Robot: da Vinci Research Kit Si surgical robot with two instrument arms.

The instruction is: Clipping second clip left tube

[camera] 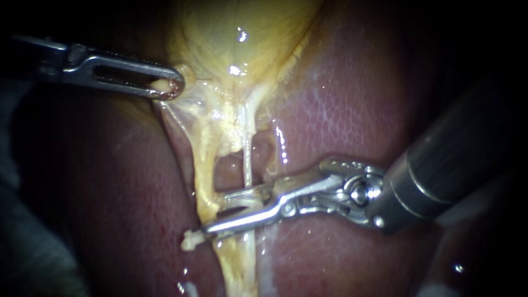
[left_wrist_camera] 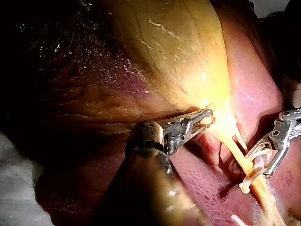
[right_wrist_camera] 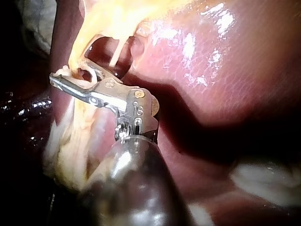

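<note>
**Desk:** Endoscope view: which step is in hand?

**Operator:** My right instrument (camera: 215,213) reaches across the left tube (camera: 204,181). Its jaws stand apart with a pale clip (camera: 242,199) seated between them. I judge the clip positioned but not yet squeezed. My left instrument (camera: 170,88) has its jaws closed on the neck of the gallbladder (camera: 236,33), holding it up off the liver (camera: 352,99).

**Desk:** Left wrist view?

**Operator:** The grip on the gallbladder shows plainly. Ahead of it, the yellow tube runs taut through the clip's loop.

**Desk:** Right wrist view?

**Operator:** One jaw tip shows past the yellow strand, so the tube looks fully spanned.

**Desk:** And next?

**Operator:** A square closing, I'd say. The thin right tube (camera: 247,159) lies close and must stay outside the clip.
</note>
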